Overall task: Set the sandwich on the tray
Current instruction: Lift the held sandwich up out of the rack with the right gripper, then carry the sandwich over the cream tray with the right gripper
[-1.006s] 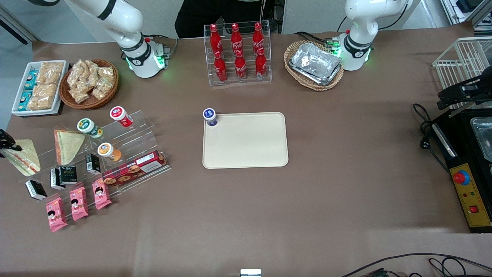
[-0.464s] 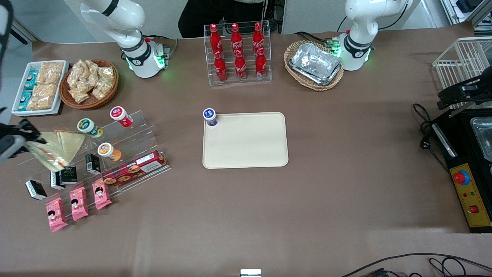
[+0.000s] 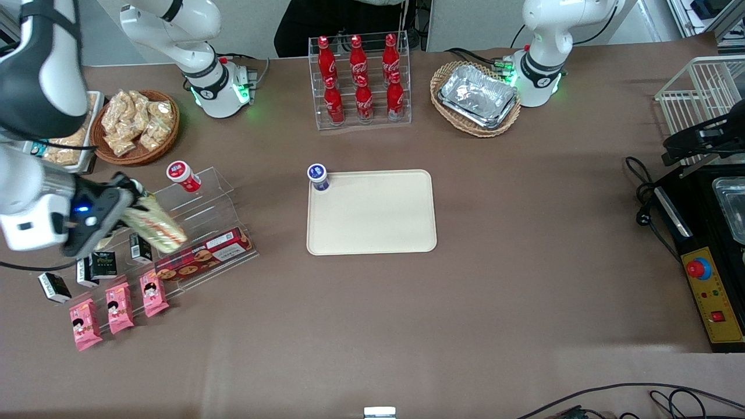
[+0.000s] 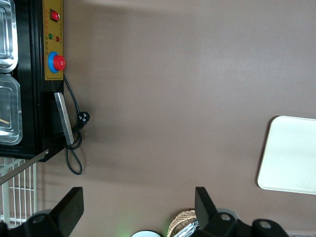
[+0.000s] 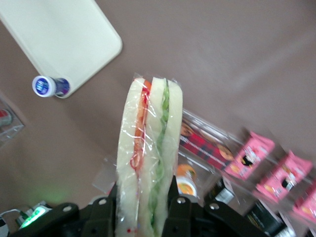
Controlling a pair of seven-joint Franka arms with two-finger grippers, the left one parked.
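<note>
My right gripper [image 3: 135, 210] is shut on a clear-wrapped sandwich [image 3: 157, 226] and holds it in the air above the clear acrylic display shelf [image 3: 201, 212]. In the right wrist view the sandwich [image 5: 148, 148] stands on edge between the black fingers [image 5: 178, 210], its red and green filling facing the camera. The cream-beige tray [image 3: 372, 212] lies flat at the table's middle, well apart from the gripper toward the parked arm's end; it also shows in the right wrist view [image 5: 59, 34]. The second sandwich is hidden under my arm.
A blue-capped cup [image 3: 318, 176] stands on the tray's corner. The shelf holds a red-capped cup [image 3: 183, 175], a biscuit box [image 3: 204, 255] and black cartons [image 3: 103, 263]; pink packets [image 3: 119, 306] lie in front. A cola rack [image 3: 359, 81], foil-tray basket [image 3: 476, 98] and snack basket [image 3: 135, 125] stand farther from the camera.
My gripper has carried the sandwich up off the shelf's end and sideways toward the tray, now over the shelf's middle. The arm now covers the second sandwich and two cups.
</note>
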